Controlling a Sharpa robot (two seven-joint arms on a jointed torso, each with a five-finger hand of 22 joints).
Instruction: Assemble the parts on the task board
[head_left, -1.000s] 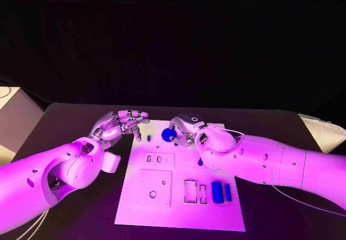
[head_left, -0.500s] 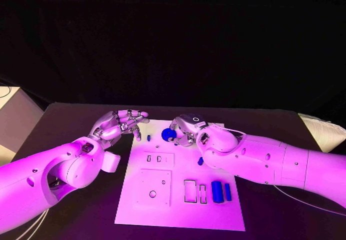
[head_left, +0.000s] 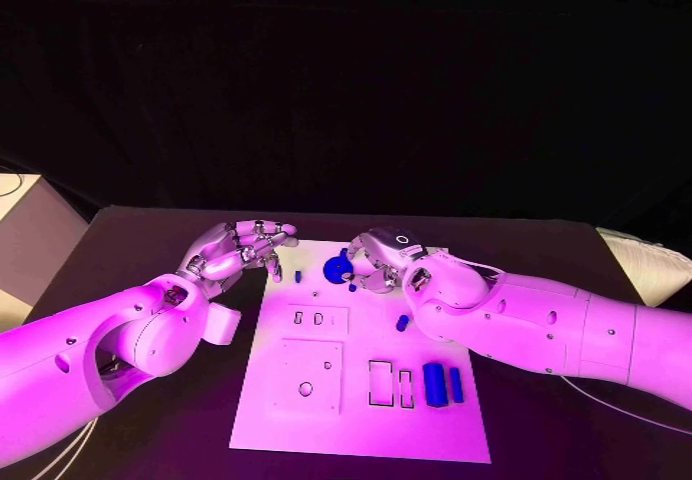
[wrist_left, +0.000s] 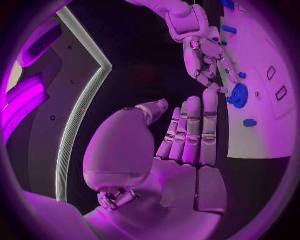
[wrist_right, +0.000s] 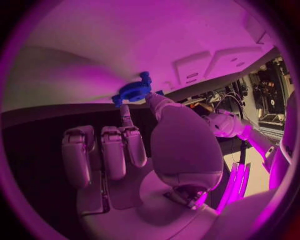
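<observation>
1. The white board (head_left: 361, 380) lies flat in the middle of the black desk (head_left: 144, 240), its long sides running from the near edge toward the far edge.
2. Up at the board's far end sits a round blue wheel (head_left: 338, 268), and the right hand (head_left: 378, 262) is on it, thumb and a fingertip pressed to its rim.
3. The right wrist view shows it clearly: the wheel (wrist_right: 134, 92) is caught between thumb and one finger, the other fingers (wrist_right: 103, 150) curled in side by side, clear of it.
4. From the left wrist view the same wheel (wrist_left: 237, 95) lies against the board (wrist_left: 262, 125), with the right hand (wrist_left: 206, 55) reaching down onto it.
5. A small blue peg (head_left: 297, 275) stands just beside the wheel, toward the board's left edge.
6. Another small blue piece (head_left: 402, 322) lies near the board's right edge, beside the right forearm.
7. Toward the near right part of the board, two blue bars (head_left: 443, 383) lie side by side, next to two upright rectangular slots (head_left: 391, 385).
8. The left hand (head_left: 238, 250) hovers off the board's far left corner, above the desk, holding nothing.
9. Its fingers (wrist_left: 190, 130) lie straight and pressed together, thumb apart from them.
10. The two hands are near each other, wheel and peg between them, not touching.
</observation>
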